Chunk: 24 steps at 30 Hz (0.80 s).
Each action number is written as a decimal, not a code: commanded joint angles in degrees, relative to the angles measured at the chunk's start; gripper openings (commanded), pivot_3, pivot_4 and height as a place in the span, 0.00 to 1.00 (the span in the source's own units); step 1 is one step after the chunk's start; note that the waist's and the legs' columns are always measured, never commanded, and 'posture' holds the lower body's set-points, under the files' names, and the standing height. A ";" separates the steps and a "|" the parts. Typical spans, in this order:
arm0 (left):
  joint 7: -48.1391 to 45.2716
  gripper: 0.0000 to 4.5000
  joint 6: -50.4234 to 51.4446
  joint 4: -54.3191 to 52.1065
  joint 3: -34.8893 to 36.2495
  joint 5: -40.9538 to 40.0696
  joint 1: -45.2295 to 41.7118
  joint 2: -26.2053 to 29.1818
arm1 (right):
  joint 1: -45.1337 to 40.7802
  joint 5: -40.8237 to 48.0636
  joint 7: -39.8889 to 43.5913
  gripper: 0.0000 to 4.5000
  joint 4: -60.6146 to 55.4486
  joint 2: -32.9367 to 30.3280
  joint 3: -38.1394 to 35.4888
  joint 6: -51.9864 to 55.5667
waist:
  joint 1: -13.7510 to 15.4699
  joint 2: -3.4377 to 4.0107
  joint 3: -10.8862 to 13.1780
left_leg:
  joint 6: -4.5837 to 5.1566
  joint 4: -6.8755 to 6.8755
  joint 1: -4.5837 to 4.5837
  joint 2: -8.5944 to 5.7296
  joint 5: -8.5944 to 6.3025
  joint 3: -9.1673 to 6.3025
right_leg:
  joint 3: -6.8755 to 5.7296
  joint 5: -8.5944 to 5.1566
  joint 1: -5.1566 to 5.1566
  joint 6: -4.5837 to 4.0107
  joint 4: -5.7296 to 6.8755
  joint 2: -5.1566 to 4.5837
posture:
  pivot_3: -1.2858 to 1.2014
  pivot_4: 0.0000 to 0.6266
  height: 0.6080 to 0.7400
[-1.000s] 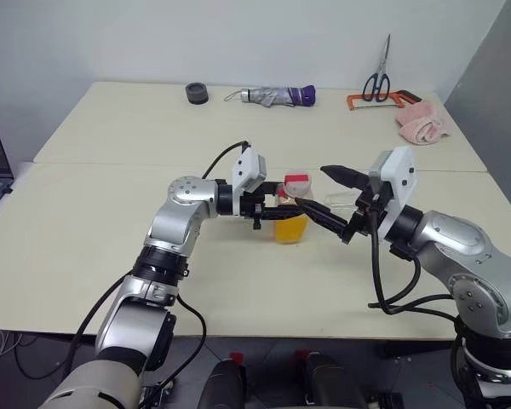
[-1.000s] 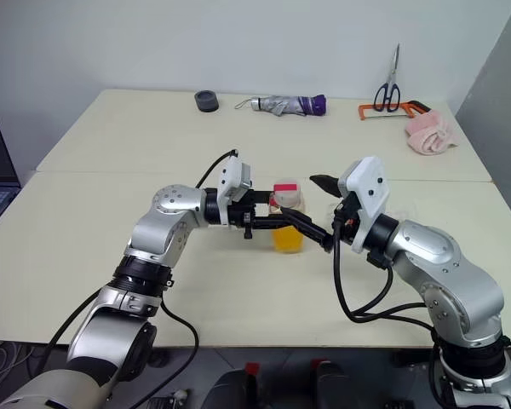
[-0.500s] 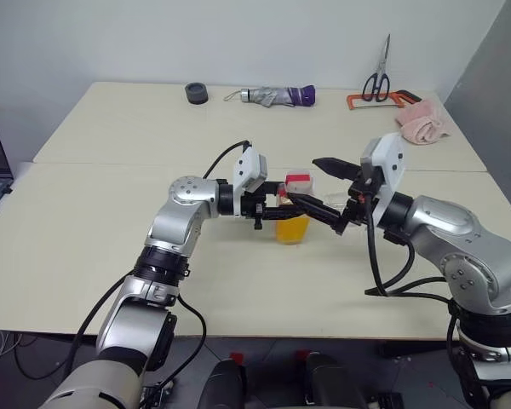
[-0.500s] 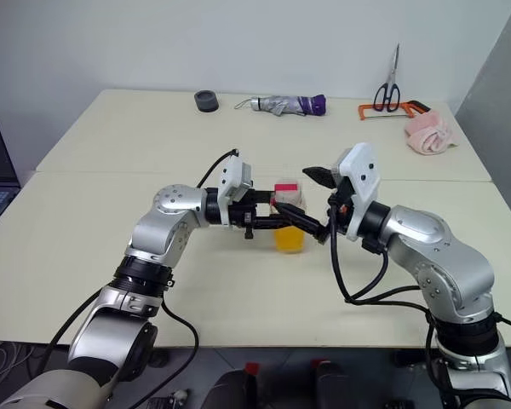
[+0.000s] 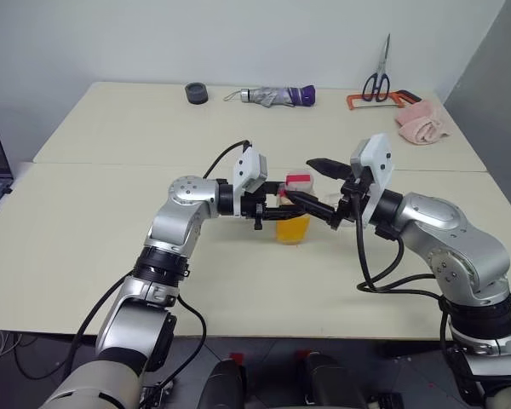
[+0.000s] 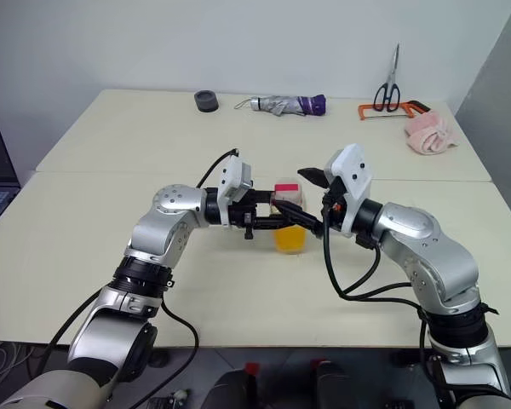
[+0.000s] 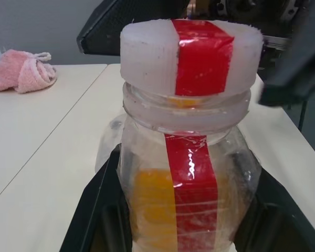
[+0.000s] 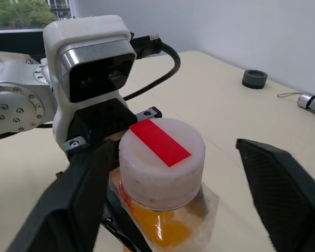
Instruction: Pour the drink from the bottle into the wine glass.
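The left gripper [image 5: 277,207] is reaching in from the left and pinching the bottle [image 5: 293,217] by its body, holding it upright near the middle of the front table [image 5: 85,247]. In the left wrist view both black fingers [image 7: 97,210] are pressing against the clear sides, and the drink [image 7: 149,205] is sitting orange in the lower part of the bottle, with the red strip running up over the white cap [image 7: 191,55]. The cap is on. The right gripper [image 5: 322,194] is hovering at cap height with its fingers spread, one on either side of the cap in the right wrist view, not touching it. Just to the right of the bottle, a clear shape is showing faintly, too indistinct to name. Far back on the table are lying a folded umbrella [image 5: 277,95], scissors [image 5: 378,78] and a pink cloth [image 5: 423,122].
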 commanded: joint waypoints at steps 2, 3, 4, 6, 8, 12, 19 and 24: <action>-0.25 0.41 -0.20 -3.32 0.70 -1.48 -0.20 0.25 | -1.35 -0.28 0.70 0.47 -1.28 0.71 0.19 -1.33 | 0.01 0.00 0.00 | 0.00 0.00 0.00 0.00 0.00 0.00 | 0.00 0.00 0.00 0.00 0.00 0.00 | 0.52 0.24 1.00; -0.23 0.41 -0.20 -3.34 0.70 -1.48 -0.16 0.25 | -1.31 -0.36 0.76 0.41 -1.33 0.87 0.26 -1.45 | 0.01 0.00 0.00 | 0.00 0.00 0.00 0.00 0.00 0.00 | 0.00 0.00 0.00 0.00 0.00 0.00 | 0.52 0.24 1.00; -0.21 0.41 -0.19 -3.35 0.70 -1.49 -0.12 0.25 | -1.29 -0.43 0.77 0.41 -1.36 1.02 0.28 -1.50 | 0.01 0.00 0.00 | 0.00 0.00 0.00 0.00 0.00 -0.01 | 0.00 0.00 0.00 0.00 0.00 0.00 | 0.52 0.24 1.00; -0.13 0.41 -0.22 -3.40 0.70 -1.51 -0.01 0.26 | -1.09 -0.66 0.71 0.41 -1.47 1.43 0.14 -1.74 | 0.01 0.00 0.00 | 0.00 0.00 0.00 0.00 0.00 -0.01 | 0.00 0.00 0.00 0.00 0.00 0.00 | 0.52 0.24 1.00; -0.02 0.41 -0.20 -3.46 0.72 -1.57 0.09 0.29 | -0.82 -2.76 -0.13 0.41 -1.66 1.68 0.21 -3.62 | 0.01 0.00 0.00 | 0.00 0.00 0.00 0.00 0.00 -0.02 | -0.01 0.00 0.00 0.00 0.00 0.00 | 0.52 0.24 1.00; 0.34 0.41 0.01 -3.90 0.84 -1.73 0.61 0.37 | 0.86 -7.52 -0.81 0.41 -2.80 1.21 0.63 -8.60 | 0.01 0.00 0.00 | 0.00 0.00 0.00 0.00 0.00 -0.01 | 0.00 0.00 0.00 0.00 -0.01 0.00 | 0.52 0.24 1.00; 0.48 0.41 0.24 -4.24 0.82 -1.88 0.83 0.25 | 3.68 4.30 -2.78 0.41 -4.80 5.60 -5.91 -2.19 | 0.01 0.00 0.00 | 0.00 0.00 0.00 0.00 0.00 -0.04 | 0.01 0.00 0.00 0.00 0.02 0.00 | 0.52 0.24 1.00; 0.46 0.41 0.29 -4.33 0.74 -2.00 0.77 0.21 | 3.87 8.70 -4.09 0.40 -5.56 5.73 -7.62 0.87 | 0.00 0.00 0.00 | 0.00 0.00 0.01 0.01 0.00 -0.09 | 0.02 0.00 0.00 0.00 0.01 -0.01 | 0.52 0.24 1.00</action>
